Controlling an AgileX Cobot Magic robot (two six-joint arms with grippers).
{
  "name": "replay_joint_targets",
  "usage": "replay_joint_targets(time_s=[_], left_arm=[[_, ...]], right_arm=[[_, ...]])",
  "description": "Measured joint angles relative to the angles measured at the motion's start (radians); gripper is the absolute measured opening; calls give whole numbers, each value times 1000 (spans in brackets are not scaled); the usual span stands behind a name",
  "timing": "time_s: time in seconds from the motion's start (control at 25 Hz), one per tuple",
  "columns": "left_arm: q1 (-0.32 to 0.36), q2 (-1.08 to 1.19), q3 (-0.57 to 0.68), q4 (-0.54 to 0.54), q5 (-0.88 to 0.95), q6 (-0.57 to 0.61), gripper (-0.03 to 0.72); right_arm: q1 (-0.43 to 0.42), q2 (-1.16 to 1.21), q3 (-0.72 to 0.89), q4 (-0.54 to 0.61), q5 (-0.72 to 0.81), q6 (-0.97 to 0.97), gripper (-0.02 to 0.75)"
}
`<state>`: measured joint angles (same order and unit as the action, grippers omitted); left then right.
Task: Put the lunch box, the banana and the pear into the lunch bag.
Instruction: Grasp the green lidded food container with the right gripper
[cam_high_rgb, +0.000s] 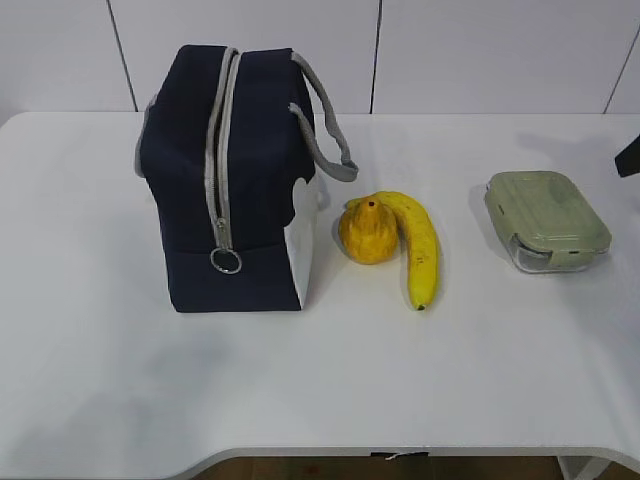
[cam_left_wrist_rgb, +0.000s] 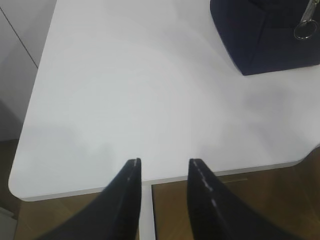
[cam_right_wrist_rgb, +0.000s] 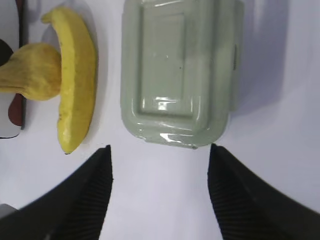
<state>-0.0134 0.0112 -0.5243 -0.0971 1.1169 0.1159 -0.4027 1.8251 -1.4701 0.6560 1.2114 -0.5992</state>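
The navy lunch bag (cam_high_rgb: 230, 180) stands at the left with its grey zipper run shut down to the ring pull (cam_high_rgb: 226, 261). The pear (cam_high_rgb: 368, 232) and the banana (cam_high_rgb: 420, 245) lie touching just right of it. The lunch box (cam_high_rgb: 547, 218) with its sage-green lid sits further right. My right gripper (cam_right_wrist_rgb: 160, 149) is open wide and empty, hovering just short of the lunch box (cam_right_wrist_rgb: 180, 70), with the banana (cam_right_wrist_rgb: 75, 75) and pear (cam_right_wrist_rgb: 32, 77) to its left. My left gripper (cam_left_wrist_rgb: 166, 162) is open and empty over the table's front left edge, away from the bag's corner (cam_left_wrist_rgb: 265, 35).
The white table (cam_high_rgb: 320, 380) has bare surface in front of the objects. Its rounded front left corner (cam_left_wrist_rgb: 20, 187) and the wooden floor show below my left gripper. A dark part of the right arm (cam_high_rgb: 630, 155) shows at the right edge.
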Motion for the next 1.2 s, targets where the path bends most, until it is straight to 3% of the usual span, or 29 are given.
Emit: replay_joint_targets(time_s=[1.04, 1.2], left_arm=[[0, 0, 0, 0, 0, 0, 236], [0, 0, 0, 0, 0, 0, 236]], right_arm=[[0, 186, -124, 42, 1, -13, 484], [0, 186, -124, 41, 1, -26, 541]])
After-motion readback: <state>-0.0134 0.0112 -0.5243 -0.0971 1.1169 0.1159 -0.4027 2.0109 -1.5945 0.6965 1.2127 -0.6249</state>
